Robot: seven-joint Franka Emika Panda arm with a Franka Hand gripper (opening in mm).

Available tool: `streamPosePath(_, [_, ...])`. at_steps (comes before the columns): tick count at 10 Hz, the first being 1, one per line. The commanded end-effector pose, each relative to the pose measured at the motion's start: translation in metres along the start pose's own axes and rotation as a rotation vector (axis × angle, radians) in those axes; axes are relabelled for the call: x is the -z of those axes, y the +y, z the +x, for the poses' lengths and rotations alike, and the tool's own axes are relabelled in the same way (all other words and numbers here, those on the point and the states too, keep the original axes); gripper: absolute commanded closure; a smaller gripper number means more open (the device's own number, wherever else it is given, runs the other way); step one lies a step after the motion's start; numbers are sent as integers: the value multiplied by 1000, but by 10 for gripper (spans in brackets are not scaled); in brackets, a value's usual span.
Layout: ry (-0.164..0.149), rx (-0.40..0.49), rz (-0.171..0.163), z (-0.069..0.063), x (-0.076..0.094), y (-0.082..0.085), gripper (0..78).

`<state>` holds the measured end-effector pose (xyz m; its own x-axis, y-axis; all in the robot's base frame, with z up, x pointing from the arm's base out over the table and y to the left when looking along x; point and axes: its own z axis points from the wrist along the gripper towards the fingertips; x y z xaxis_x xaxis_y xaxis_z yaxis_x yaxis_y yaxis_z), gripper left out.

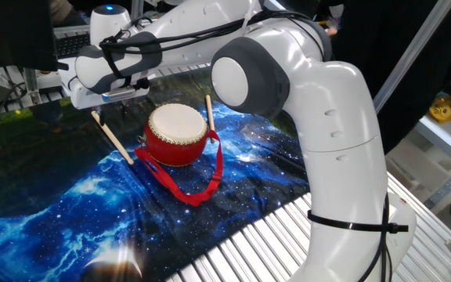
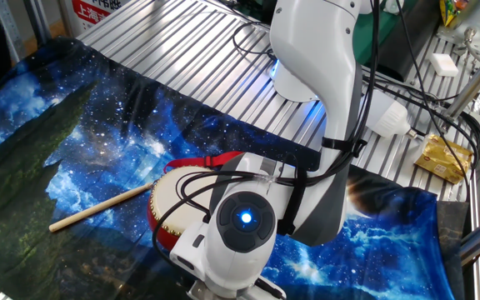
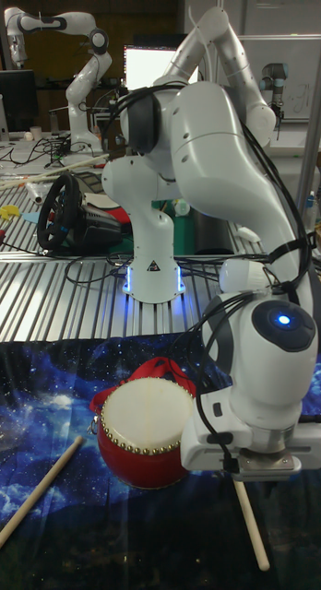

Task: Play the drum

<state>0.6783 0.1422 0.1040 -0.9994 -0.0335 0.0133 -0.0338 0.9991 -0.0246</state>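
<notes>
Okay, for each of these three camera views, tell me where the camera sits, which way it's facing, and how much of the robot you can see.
One fixed view: beside the robot base, looking across the table at the drum; shows the base, elbow and outstretched arm.
The other fixed view: high above the wrist, facing the base; the wrist hides most of the drum.
Tall fixed view: low, opposite the base; shows the whole arm and gripper, jaws hidden.
All three share the drum; each shows at least one stick.
</notes>
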Motion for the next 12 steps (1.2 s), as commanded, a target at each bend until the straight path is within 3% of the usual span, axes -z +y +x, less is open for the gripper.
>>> streamPosePath(1, [-4, 0, 0, -1, 2, 0, 1])
streamPosePath(5, [-4, 0, 0, -1, 2, 0, 1])
streamPosePath(6, [-3, -69, 3, -5, 27, 9, 1])
streamPosePath(10, [-4, -91, 17, -3, 40, 9, 1])
streamPosePath(12, [0, -107, 49, -1, 56, 8, 1])
